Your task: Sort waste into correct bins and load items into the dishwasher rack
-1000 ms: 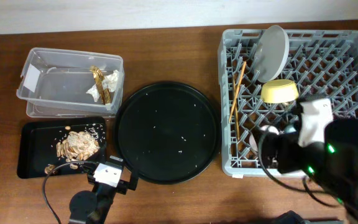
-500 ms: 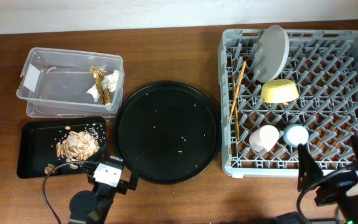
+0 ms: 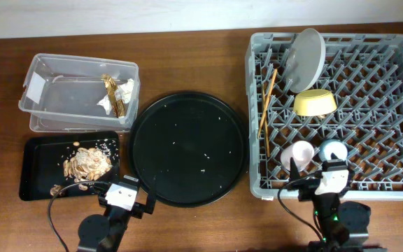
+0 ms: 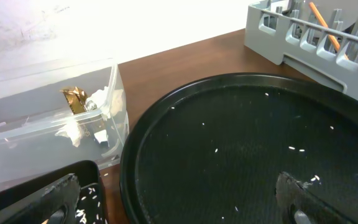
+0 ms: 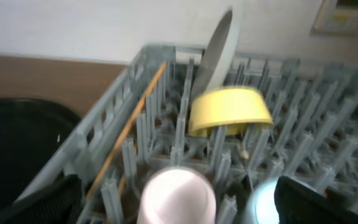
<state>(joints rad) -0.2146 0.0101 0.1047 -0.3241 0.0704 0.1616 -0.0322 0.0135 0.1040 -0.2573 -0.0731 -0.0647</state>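
In the grey dishwasher rack (image 3: 369, 36) the pale plate (image 3: 308, 59) stands on edge. The yellow bowl (image 3: 315, 102), pink cup (image 3: 297, 154), blue cup (image 3: 332, 150) and two chopsticks (image 3: 266, 105) lie in it too. The clear tub (image 3: 61, 105) holds the white tissue (image 3: 124, 89) and gold-brown wrapper (image 3: 110, 91). The shallow black tray (image 3: 37, 168) holds tan food scraps (image 3: 86, 164). My left gripper (image 3: 126, 187) is open and empty between the black tray and the round tray. My right gripper (image 3: 318, 175) is open and empty at the rack's front wall, facing the pink cup (image 5: 176, 193).
A large round black tray (image 3: 187, 148) with a few rice grains lies between the bins and the rack. The rack's front wall (image 5: 98, 134) lies beneath my right gripper. A pale wall runs along the table's back edge.
My right arm has pulled back from over the rack's front, swung past the bottom right, and now sits low at the rack's front wall. The pink and blue cups stay in the rack. My left arm is still.
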